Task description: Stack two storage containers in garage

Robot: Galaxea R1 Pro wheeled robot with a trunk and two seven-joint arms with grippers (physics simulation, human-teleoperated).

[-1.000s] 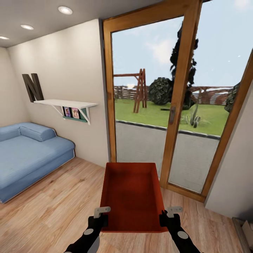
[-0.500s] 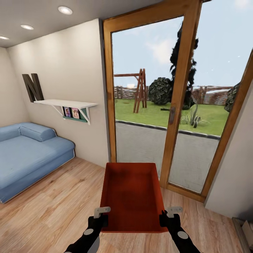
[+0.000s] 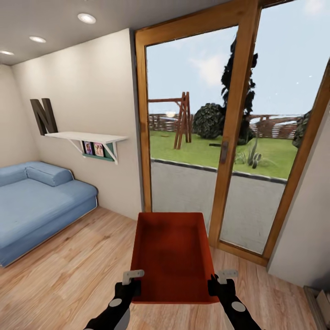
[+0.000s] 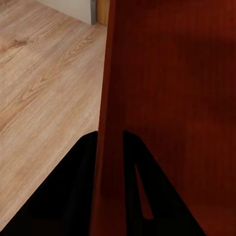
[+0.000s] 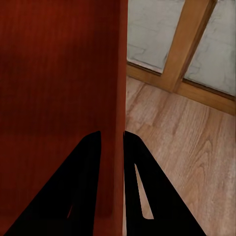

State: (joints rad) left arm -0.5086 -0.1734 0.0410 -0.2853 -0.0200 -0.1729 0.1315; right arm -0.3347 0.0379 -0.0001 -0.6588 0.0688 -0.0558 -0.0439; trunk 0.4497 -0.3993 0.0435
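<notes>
Both grippers' fingers (image 4: 81, 162) still pinch storage container (image 3: 172, 256) walls; view shifted slightly, container unmoved.

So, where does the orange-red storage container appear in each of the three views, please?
Head view: storage container sits low in the centre, held between the left gripper and right gripper.
Left wrist view: its side wall runs up between the gripper's fingers, its inside beyond.
Right wrist view: its other side wall, likewise clamped.
Shared landmark: the light wood plank floor.
</notes>
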